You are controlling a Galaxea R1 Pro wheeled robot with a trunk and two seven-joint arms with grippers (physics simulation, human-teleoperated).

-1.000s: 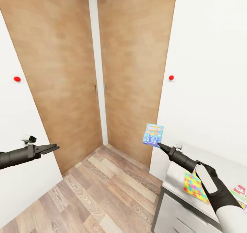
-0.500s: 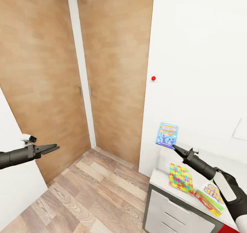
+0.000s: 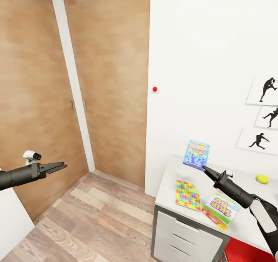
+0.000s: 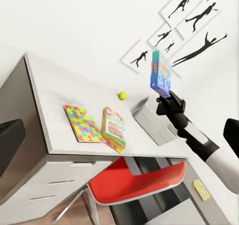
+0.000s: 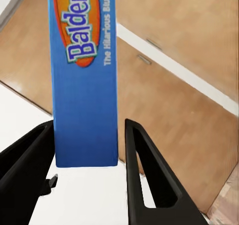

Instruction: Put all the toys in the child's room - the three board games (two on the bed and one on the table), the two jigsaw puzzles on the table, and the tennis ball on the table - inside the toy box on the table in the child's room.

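Note:
My right gripper [image 3: 204, 168] is shut on the lower edge of a blue board game [image 3: 196, 154], held upright above the near end of the table [image 3: 168, 184]. In the right wrist view the blue box [image 5: 84, 85] stands between both fingers [image 5: 144, 170]. A jigsaw puzzle [image 3: 187, 195] and a white and green board game [image 3: 221, 210] lie flat on the table, with the tennis ball [image 3: 262, 179] farther back. The left wrist view shows the toy box [image 4: 151, 121] beyond the ball, just below the held game [image 4: 161, 74]. My left gripper [image 3: 58, 166] hangs open over the floor.
Wooden closet doors [image 3: 104, 80] fill the corner to the left, above plank floor [image 3: 92, 215]. The table's white drawer front [image 3: 181, 239] faces me, with a red chair [image 4: 134, 182] under the desk. A small multicoloured sheet [image 4: 201, 189] lies low beside the chair. Silhouette pictures [image 3: 266, 111] hang on the wall.
The camera has swung right: the doors slid left and more of the table, the ball and the wall pictures came into view. The right gripper still holds the blue game.

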